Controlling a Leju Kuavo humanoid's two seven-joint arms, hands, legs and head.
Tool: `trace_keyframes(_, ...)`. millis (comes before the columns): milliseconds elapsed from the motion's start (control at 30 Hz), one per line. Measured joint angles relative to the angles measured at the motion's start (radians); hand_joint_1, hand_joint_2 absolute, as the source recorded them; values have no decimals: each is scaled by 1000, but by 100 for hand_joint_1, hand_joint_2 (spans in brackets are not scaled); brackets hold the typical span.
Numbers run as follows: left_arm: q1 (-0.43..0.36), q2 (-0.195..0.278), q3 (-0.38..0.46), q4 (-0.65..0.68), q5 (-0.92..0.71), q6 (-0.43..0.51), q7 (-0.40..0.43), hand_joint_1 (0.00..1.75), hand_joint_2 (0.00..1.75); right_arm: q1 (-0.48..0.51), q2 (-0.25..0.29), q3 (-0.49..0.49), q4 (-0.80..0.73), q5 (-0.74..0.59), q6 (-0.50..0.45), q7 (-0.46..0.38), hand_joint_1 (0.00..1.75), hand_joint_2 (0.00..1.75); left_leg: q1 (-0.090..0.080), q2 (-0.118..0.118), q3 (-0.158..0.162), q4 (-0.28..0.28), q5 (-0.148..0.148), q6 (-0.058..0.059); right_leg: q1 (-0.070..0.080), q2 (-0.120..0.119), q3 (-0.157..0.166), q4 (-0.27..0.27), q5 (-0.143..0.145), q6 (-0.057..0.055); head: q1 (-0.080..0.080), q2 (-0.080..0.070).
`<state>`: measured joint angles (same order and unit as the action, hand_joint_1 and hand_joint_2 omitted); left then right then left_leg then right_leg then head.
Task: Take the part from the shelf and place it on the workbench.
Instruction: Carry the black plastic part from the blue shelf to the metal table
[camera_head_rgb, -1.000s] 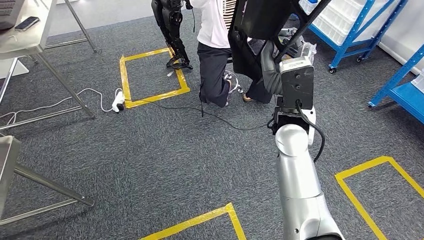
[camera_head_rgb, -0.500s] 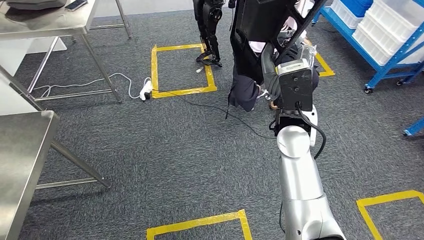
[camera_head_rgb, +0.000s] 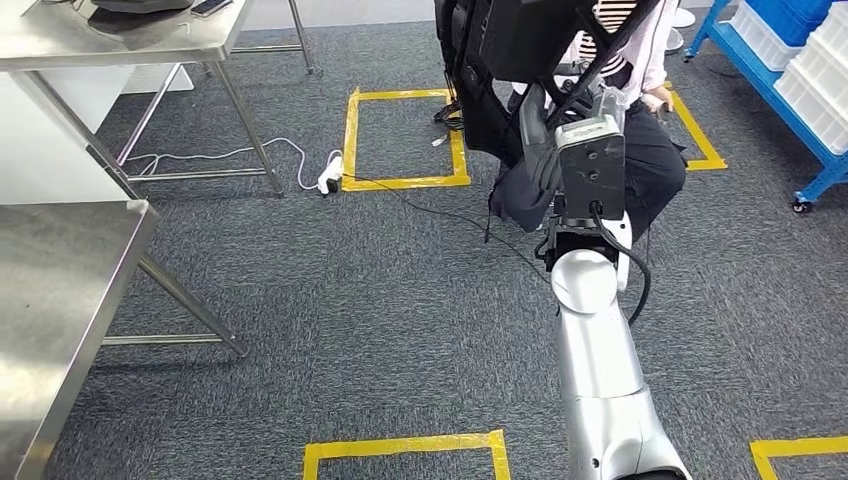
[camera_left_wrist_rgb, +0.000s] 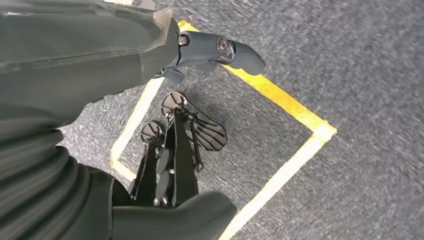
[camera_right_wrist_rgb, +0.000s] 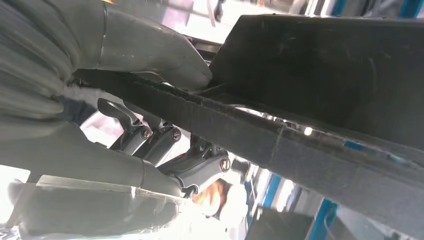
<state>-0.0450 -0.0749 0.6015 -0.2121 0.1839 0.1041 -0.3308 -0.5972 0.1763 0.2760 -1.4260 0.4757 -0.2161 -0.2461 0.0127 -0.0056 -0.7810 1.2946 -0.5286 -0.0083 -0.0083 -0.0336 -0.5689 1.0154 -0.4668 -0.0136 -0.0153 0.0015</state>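
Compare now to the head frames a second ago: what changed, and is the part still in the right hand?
The whole head view swung: the robot is turning, so the steel workbench has come in at the left and the blue shelf has slid toward the right edge. That is camera motion, not things moving. Unchanged: the right hand still holds the black part raised in front, and the left hand hangs over the carpet holding nothing.

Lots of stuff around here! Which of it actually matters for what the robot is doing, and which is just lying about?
Part of the job:
black part, held by the right hand
steel workbench

Just lying about:
white power strip on the carpet
yellow tape squares
blue shelving with white bins
a person crouching beyond the arm
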Motion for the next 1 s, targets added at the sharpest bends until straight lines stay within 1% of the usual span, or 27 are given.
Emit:
trace_keyframes(33, 0, -1, 2, 0, -2, 0, 0, 0, 175, 0, 0, 0, 1, 0, 0, 0, 175, 175, 0, 2, 2, -4, 12, 1, 2, -10, 1, 0, -1, -1, 0, 0)
trace_keyframes(67, 0, -1, 5, 0, -3, 1, 0, 0, 175, 0, 0, 0, 1, 0, 1, 0, 175, 175, 0, 7, 27, -53, 40, 4, 4, -19, 2, 0, -2, -2, 0, 0)
trace_keyframes(133, -1, -1, 9, 0, -6, 1, 0, 0, 175, -1, 2, 0, 2, 0, 1, 0, 175, 175, -6, 45, 105, -195, 96, 14, 10, -35, 5, 0, -6, -2, 0, 0)
trace_keyframes(167, -2, -1, 11, 0, -7, 1, 0, 0, 175, -2, 3, 0, 2, 0, 1, 0, 175, 175, -10, 61, 132, -245, 110, 19, 14, -42, 7, 0, -9, 0, 1, 0)
trace_keyframes(200, -3, -1, 13, 0, -8, 2, 0, 0, 175, -2, 4, 0, 2, 0, 1, 0, 175, 175, -15, 70, 145, -271, 114, 23, 17, -49, 8, 0, -11, 3, 2, 0)
trace_keyframes(267, -4, -1, 17, 0, -10, 3, -1, 0, 175, -4, 7, 0, 2, 0, 1, 0, 175, 175, -20, 53, 145, -278, 114, 31, 19, -66, 11, -2, -15, 10, 4, 0)
trace_keyframes(300, -4, -2, 20, 0, -10, 3, -1, 0, 175, -4, 8, 0, 2, -1, 1, 0, 175, 175, -18, 43, 149, -284, 117, 37, 18, -65, 10, 2, -19, 15, 4, 0)
trace_keyframes(333, -5, -2, 22, 0, -12, 4, -2, 0, 175, -5, 10, 0, 2, -1, 1, 0, 175, 175, -16, 33, 153, -290, 122, 44, 17, -53, 4, 19, -31, 17, 4, 0)
trace_keyframes(367, -5, -2, 24, 0, -13, 5, -2, 0, 175, -6, 10, 0, 2, -1, 1, 0, 175, 175, -12, 23, 157, -296, 126, 50, 16, -31, -12, 56, -50, 17, 5, 0)
trace_keyframes(433, -8, -3, 28, -1, -16, 8, -3, 0, 175, -5, 7, 0, 4, -1, 1, 0, 175, 175, -9, 1, 160, -299, 130, 57, 10, 15, -73, 184, -103, 13, 9, 0)
trace_keyframes(467, -8, -2, 31, -1, -17, 10, -3, 0, 175, -3, 6, 0, 5, -1, 1, 0, 175, 175, -9, -12, 159, -299, 130, 57, 8, 25, -107, 249, -124, 13, 12, 0)
trace_keyframes(500, -8, -3, 33, -1, -18, 11, -3, 0, 175, -1, 4, 0, 6, -1, 1, 0, 175, 175, -8, -25, 159, -299, 130, 57, 5, 28, -130, 288, -133, 18, 13, 0)
trace_keyframes(533, -7, -3, 36, 0, -20, 12, -2, 0, 175, 1, 4, 0, 6, -1, 1, 0, 175, 175, -8, -38, 159, -298, 130, 56, 3, 30, -134, 289, -125, 26, 13, 0)
trace_keyframes(567, -7, -4, 38, 0, -22, 13, -2, 0, 175, 2, 4, 0, 7, 0, 1, 0, 175, 175, -7, -52, 159, -296, 129, 55, -1, 32, -118, 247, -101, 36, 13, 0)
trace_keyframes(600, -6, -5, 40, 0, -25, 14, -2, 0, 175, 2, 4, 0, 7, -1, 2, 0, 175, 175, -5, -64, 159, -294, 128, 53, -7, 40, -86, 175, -68, 47, 14, 0)
trace_keyframes(633, -6, -5, 41, 0, -28, 14, -2, 0, 175, 2, 4, 0, 7, -1, 2, 0, 175, 175, -5, -76, 158, -289, 127, 48, -11, 54, -54, 104, -39, 55, 14, 0)
trace_keyframes(667, -6, -4, 42, -1, -31, 15, -2, 0, 175, 3, 4, 0, 7, 0, 2, 0, 175, 175, -5, -87, 155, -285, 125, 42, -14, 64, -29, 50, -18, 56, 15, 0)
trace_keyframes(700, -6, -4, 43, -1, -34, 14, -2, 0, 175, 3, 5, 0, 7, 0, 2, 0, 175, 175, -5, -95, 151, -283, 124, 35, -15, 71, -15, 20, -7, 54, 15, 0)
trace_keyframes(733, -4, -3, 43, -1, -36, 14, -2, 0, 175, 4, 5, 0, 7, 0, 3, 0, 175, 175, -5, -101, 148, -283, 126, 29, -12, 72, -12, 14, -4, 47, 16, 0)
trace_keyframes(767, -2, -3, 44, 0, -37, 13, -2, 0, 175, 4, 6, 0, 6, 0, 3, 0, 175, 175, -4, -107, 146, -285, 128, 22, -10, 64, -10, 11, -1, 40, 15, 0)
trace_keyframes(800, 1, -3, 44, 0, -39, 12, -2, 0, 175, 5, 8, 0, 6, 0, 3, 0, 175, 175, -3, -101, 143, -284, 127, 17, -11, 57, -10, 10, 2, 35, 14, 0)
trace_keyframes(833, 3, -4, 44, 0, -39, 11, -2, 0, 175, 4, 10, -1, 6, 0, 3, 0, 175, 175, -3, -83, 138, -273, 119, 13, -12, 50, -9, 8, 5, 27, 12, 0)
trace_keyframes(867, 4, -4, 44, 0, -40, 10, -2, 0, 175, 4, 12, -1, 6, -1, 3, 0, 175, 175, -3, -59, 125, -245, 101, 8, -13, 42, -7, 6, 6, 19, 8, 0)
trace_keyframes(900, 3, -4, 44, 0, -40, 10, -2, 0, 175, 4, 13, -1, 6, -1, 3, 0, 175, 175, -3, -31, 103, -195, 71, 5, -12, 34, -7, 5, 6, 13, 5, 0)
trace_keyframes(933, 1, -3, 44, 0, -41, 10, -2, 0, 175, 5, 13, -2, 6, -1, 3, 0, 175, 175, -3, -13, 71, -127, 37, 2, -9, 25, -7, 5, 4, 8, 2, 0)
trace_keyframes(967, 0, -3, 44, 0, -43, 9, -2, 0, 175, 6, 13, -3, 6, -1, 3, 0, 175, 175, -2, -5, 37, -56, 6, 0, -6, 16, -7, 5, 3, 5, 1, 0)
trace_keyframes(1000, 0, -4, 44, 0, -45, 8, -1, 0, 175, 9, 13, -4, 6, -1, 3, 0, 175, 175, -1, -2, 12, -4, -11, -2, -3, 5, -7, 5, 3, 4, 1, 0)
